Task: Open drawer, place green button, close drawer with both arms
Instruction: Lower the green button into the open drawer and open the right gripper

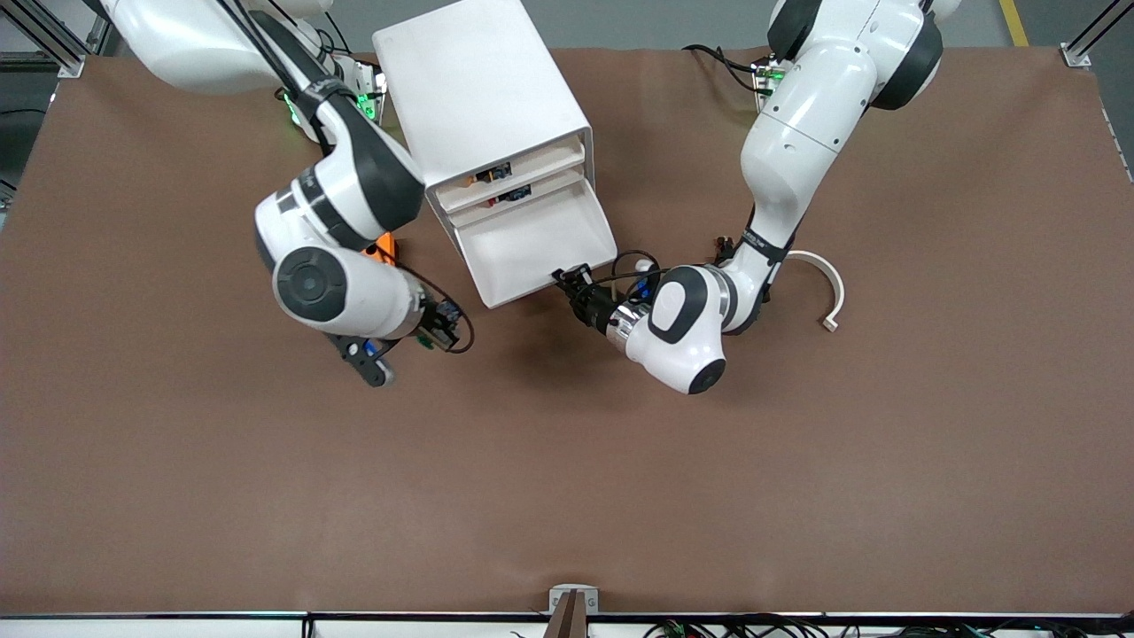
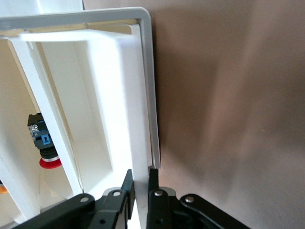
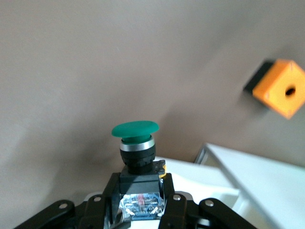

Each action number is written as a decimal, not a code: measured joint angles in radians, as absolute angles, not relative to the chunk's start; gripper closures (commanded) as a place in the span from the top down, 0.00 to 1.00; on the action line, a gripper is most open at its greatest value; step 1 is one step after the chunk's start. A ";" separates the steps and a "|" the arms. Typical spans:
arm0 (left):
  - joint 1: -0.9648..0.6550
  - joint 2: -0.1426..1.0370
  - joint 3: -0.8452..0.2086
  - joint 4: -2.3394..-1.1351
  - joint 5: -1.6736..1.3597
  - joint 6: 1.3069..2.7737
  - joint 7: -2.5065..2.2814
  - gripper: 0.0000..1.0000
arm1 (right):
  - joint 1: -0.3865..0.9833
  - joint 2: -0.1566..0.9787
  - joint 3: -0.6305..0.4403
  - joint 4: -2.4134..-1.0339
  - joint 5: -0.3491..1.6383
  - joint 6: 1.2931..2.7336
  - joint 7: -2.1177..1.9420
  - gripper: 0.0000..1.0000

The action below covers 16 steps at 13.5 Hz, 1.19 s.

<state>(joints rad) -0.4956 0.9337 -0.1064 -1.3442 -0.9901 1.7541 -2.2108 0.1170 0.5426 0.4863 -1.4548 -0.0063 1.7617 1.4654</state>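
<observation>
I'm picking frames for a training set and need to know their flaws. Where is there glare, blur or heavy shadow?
Left wrist view: the drawer wall is washed out by glare where the left pincer grips it. Right wrist view: the button in the right pincer is sharp, while the orange box is blurred. Front view: even light, with soft arm shadows on the table.
</observation>
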 measured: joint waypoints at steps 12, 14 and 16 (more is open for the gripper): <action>-0.425 0.901 -0.072 -1.262 -0.844 1.749 -2.109 0.99 | 0.314 0.546 0.528 -1.718 -0.099 2.165 2.020 0.24; -0.411 0.882 -0.072 -1.258 -0.832 1.735 -2.036 0.99 | 0.321 0.547 0.528 -1.736 -0.123 2.187 2.053 0.75; -0.391 0.862 -0.071 -1.256 -0.821 1.695 -1.940 0.99 | 0.322 0.547 0.527 -1.741 -0.138 2.179 2.062 1.00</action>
